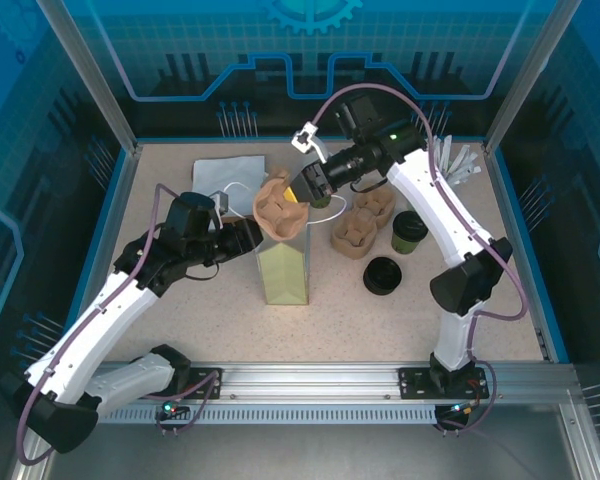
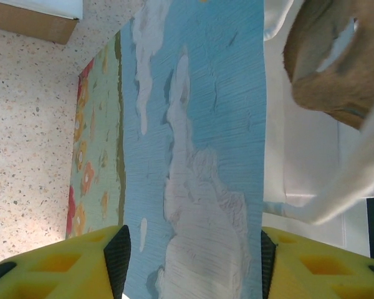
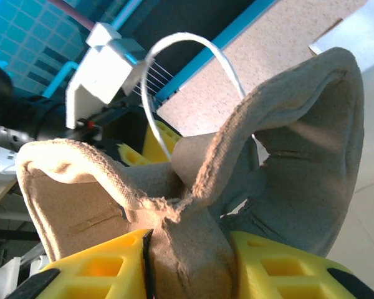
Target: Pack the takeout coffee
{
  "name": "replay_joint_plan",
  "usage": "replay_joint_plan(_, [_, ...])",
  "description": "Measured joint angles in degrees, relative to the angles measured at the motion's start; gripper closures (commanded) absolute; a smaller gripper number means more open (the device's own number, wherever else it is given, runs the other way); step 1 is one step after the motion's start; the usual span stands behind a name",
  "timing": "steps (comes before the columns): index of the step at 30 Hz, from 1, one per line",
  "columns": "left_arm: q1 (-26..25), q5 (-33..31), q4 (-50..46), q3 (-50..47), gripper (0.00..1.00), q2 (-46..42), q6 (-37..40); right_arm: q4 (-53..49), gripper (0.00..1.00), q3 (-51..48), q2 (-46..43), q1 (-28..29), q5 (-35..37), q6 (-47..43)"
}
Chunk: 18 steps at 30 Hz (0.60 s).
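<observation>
Tray [image 3: 287, 156] in right pincer [image 3: 190, 261], bag [image 1: 283, 265] beneath

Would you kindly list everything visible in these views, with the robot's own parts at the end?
paper bag: one, blue-and-green print, upright mid-table
held pulp tray: one, brown, over the bag's mouth
spare pulp tray: one, two-cup, brown, on the table right of the bag
takeout coffees: two, one with green band and black lid, right of the spare tray, the other green, partly hidden behind the bag
loose lid: one, black, nearer than the coffees
flat sheet: one, whitish, far left
wrapped straws: several, white, far right corner
table: one, speckled beige
left gripper: yellow-and-black, fingers either side of the bag
right gripper: yellow-and-black, clamped on the held tray
</observation>
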Motion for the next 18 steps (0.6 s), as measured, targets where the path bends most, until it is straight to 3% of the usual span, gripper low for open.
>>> replay_joint_plan(18, [0.0,0.02,0.39,-0.74,0.69,-0.11,-0.04,-7.02,0.65,3.85,2.45,2.99,18.47,-3.06])
